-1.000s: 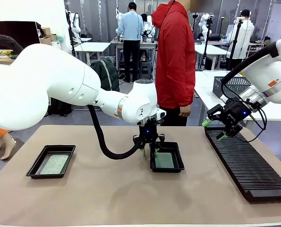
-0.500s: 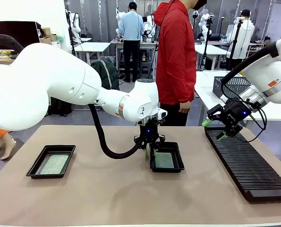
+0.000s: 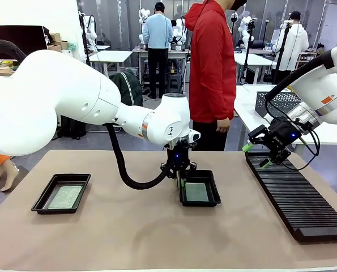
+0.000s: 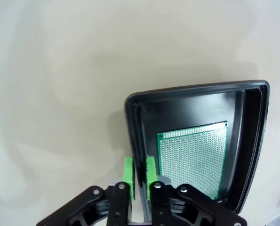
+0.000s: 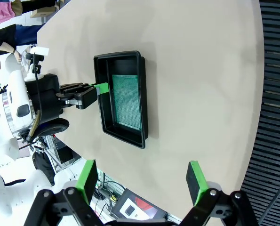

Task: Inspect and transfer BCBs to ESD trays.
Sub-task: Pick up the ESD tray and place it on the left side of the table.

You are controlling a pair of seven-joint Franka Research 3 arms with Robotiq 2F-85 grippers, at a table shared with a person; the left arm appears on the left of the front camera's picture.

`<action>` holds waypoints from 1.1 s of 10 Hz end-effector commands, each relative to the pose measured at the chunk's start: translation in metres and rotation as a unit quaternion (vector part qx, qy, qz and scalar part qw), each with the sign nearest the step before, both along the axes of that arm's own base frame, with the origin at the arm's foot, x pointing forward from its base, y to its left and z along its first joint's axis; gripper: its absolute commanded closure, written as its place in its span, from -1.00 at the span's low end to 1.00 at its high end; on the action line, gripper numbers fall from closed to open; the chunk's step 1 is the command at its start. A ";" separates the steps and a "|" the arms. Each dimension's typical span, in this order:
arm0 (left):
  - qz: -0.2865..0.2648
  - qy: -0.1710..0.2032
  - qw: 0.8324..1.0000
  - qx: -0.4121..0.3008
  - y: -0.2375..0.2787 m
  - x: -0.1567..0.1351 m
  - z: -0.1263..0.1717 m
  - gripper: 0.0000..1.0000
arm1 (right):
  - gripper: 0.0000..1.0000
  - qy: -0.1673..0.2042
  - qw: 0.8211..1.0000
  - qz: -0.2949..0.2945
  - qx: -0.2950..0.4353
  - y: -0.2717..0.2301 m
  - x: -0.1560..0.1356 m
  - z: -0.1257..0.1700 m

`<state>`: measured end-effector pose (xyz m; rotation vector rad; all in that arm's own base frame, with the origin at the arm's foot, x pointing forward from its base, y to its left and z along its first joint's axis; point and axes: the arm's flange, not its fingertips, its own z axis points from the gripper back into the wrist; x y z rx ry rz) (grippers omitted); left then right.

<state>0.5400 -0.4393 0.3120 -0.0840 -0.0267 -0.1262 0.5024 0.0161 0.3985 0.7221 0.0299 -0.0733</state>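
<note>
Two black ESD trays lie on the tan table. The left ESD tray (image 3: 43,199) holds a pale green BCB (image 3: 65,196). The centre ESD tray (image 3: 213,190) holds another BCB (image 3: 197,192). My left gripper (image 3: 179,182) points down at that tray's left rim. In the left wrist view my left gripper (image 4: 140,174) has a green pad on each side of the tray wall (image 4: 136,141), shut on it, beside the BCB (image 4: 191,157). My right gripper (image 3: 256,156) hangs open above the rack's far end. The right wrist view shows my right gripper (image 5: 142,183) wide open, with the tray (image 5: 102,94) farther off.
A long black ribbed rack (image 3: 295,198) runs along the table's right side. A grey mesh basket (image 3: 276,102) stands on the white table behind it. A person in a red jacket (image 3: 210,68) stands at the far edge, hands down.
My left gripper's fingers have drawn together onto the centre tray's left rim. The right arm and both trays have stayed put.
</note>
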 end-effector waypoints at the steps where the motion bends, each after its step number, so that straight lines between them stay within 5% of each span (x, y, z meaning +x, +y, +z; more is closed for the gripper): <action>1: -0.010 0.008 1.000 -0.001 0.005 0.001 0.002 0.81 | -1.00 0.004 1.000 -0.003 -0.004 0.000 -0.003 0.001; 4: -0.006 0.010 1.000 -0.008 0.006 0.001 0.000 1.00 | -1.00 0.004 1.000 -0.003 -0.004 0.000 -0.003 0.001; 11: 0.040 0.001 0.994 -0.098 0.042 -0.012 0.001 1.00 | -1.00 0.004 1.000 -0.003 -0.004 0.000 -0.003 0.001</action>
